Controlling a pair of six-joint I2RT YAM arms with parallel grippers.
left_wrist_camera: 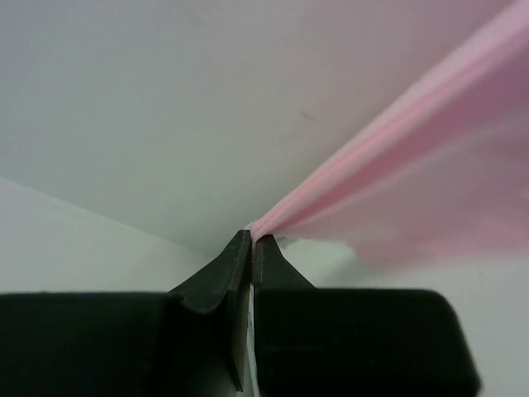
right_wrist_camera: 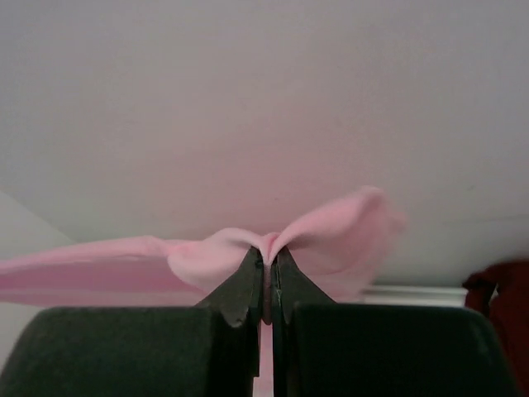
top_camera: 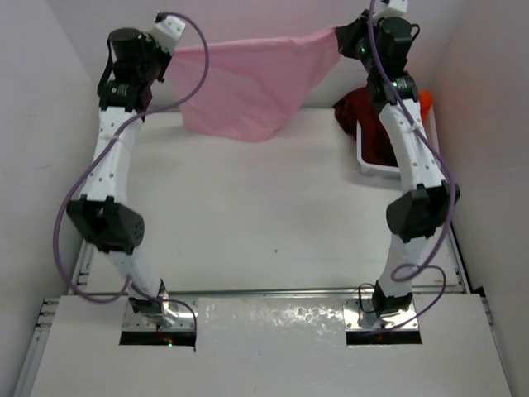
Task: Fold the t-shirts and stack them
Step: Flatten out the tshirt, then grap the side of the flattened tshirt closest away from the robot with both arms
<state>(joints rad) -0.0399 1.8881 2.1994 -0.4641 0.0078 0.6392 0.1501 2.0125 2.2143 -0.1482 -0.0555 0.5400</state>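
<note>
From above, the pink t-shirt is seen stretched in the air over the far end of the surface, between the left pincer and right pincer. Left wrist: a bunched edge is clamped by closed jaws. Right wrist: a fold is pinched likewise.

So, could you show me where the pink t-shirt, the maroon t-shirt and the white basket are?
pink t-shirt (top_camera: 248, 83), top view, middle of the hanging cloth.
maroon t-shirt (top_camera: 359, 124), top view, its bunched left part.
white basket (top_camera: 376, 170), top view, near rim.
</note>
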